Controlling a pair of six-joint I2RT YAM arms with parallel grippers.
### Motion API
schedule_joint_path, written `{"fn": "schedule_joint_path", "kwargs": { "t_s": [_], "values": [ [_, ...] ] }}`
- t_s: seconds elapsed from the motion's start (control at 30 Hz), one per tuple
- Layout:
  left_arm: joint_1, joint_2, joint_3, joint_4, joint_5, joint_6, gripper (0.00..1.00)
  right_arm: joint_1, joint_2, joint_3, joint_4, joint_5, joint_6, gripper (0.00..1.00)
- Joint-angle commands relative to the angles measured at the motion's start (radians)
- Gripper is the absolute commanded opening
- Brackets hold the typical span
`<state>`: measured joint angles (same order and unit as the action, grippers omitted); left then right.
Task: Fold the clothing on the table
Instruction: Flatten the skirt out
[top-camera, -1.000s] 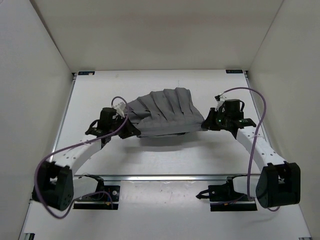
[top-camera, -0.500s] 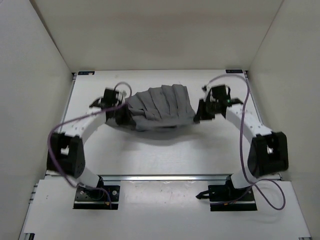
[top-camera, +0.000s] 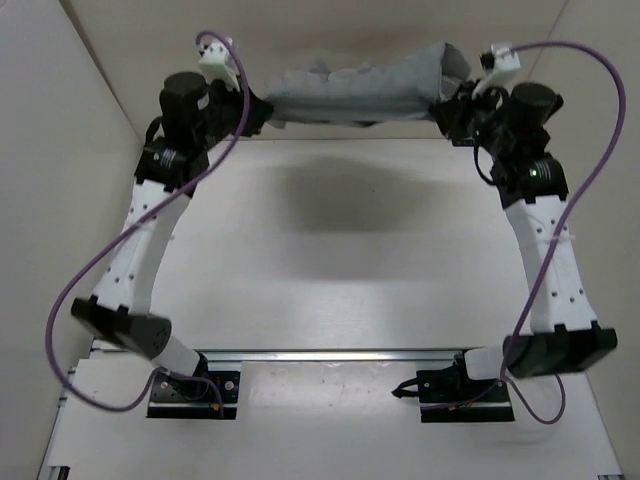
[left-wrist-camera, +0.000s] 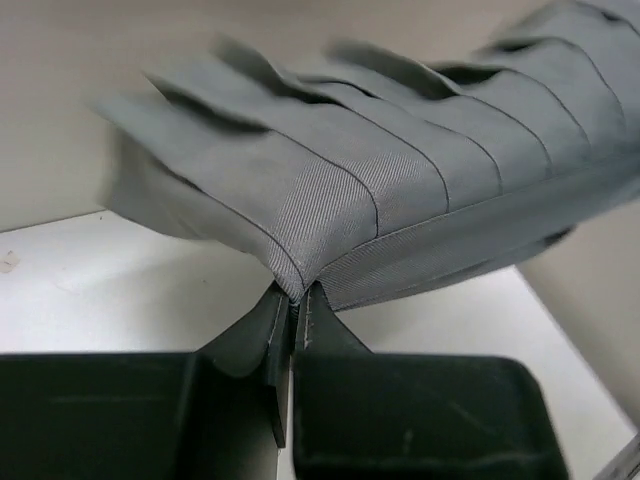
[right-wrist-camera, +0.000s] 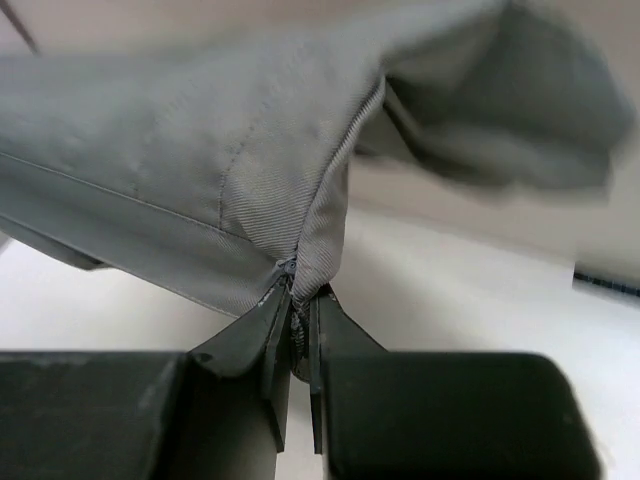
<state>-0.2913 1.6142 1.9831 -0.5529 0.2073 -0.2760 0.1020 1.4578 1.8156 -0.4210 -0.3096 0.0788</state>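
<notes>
Both arms reaching high, left end effector (left-wrist-camera: 292, 302) and right end effector (right-wrist-camera: 297, 300) pinching clothing (top-camera: 355, 85) above table (top-camera: 330, 270)

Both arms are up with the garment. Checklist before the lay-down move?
1. Left jaws shut on the clothing: ok, pinching an edge at the tips.
2. Right jaws shut on the clothing: ok, also a tip pinch.
3. Garment lifted off the table: ok, with its shadow beneath.
4. Cloth taut between the grips: ok, the held edge is stretched straight.
5. Which garment edge is held: cannot tell.
</notes>
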Motion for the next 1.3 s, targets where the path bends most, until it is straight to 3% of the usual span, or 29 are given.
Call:
{"fn": "schedule_joint_path", "kwargs": {
  "t_s": [0.0,0.07,0.2,0.33,0.43,0.53,0.8,0.9,1.03,1.13,1.27],
  "values": [
    [-0.054,-0.072,-0.249,-0.005,-0.255,0.170,0.00,-0.097,-0.091,-0.301,0.051,0.064,-0.031,0.00],
    [-0.080,-0.123,-0.389,-0.019,-0.244,0.163,0.00,-0.096,-0.157,-0.518,0.027,0.082,-0.031,0.00],
    [-0.117,-0.304,-0.830,-0.016,-0.218,0.077,0.00,-0.001,-0.335,-0.842,-0.074,0.113,0.045,0.00],
    [-0.114,-0.488,-1.049,-0.111,-0.126,-0.008,0.00,0.054,-0.462,-0.969,-0.165,0.037,0.173,0.00],
    [-0.146,-0.559,-1.066,-0.185,-0.147,-0.035,0.00,0.142,-0.502,-0.987,-0.197,0.058,0.225,0.00],
    [-0.112,-0.557,-1.047,-0.209,-0.094,-0.045,0.00,0.127,-0.472,-0.974,-0.188,0.008,0.230,0.00],
    [0.007,-0.337,-1.020,0.048,0.026,-0.085,0.00,0.059,-0.245,-0.907,-0.072,-0.057,0.188,0.00],
    [-0.006,-0.234,-0.966,0.102,0.023,-0.068,0.00,0.059,-0.195,-0.872,-0.023,-0.068,0.187,0.00],
    [-0.008,-0.073,-0.751,0.097,-0.014,-0.025,0.00,0.009,-0.088,-0.703,-0.013,-0.025,0.138,0.00],
    [0.023,0.037,-0.519,0.090,-0.031,-0.020,0.00,-0.057,0.051,-0.460,-0.045,-0.051,0.104,0.00],
    [0.031,0.177,-0.049,-0.007,-0.095,0.035,0.00,-0.088,0.209,0.042,-0.153,-0.022,0.033,0.00]
  ]
}}
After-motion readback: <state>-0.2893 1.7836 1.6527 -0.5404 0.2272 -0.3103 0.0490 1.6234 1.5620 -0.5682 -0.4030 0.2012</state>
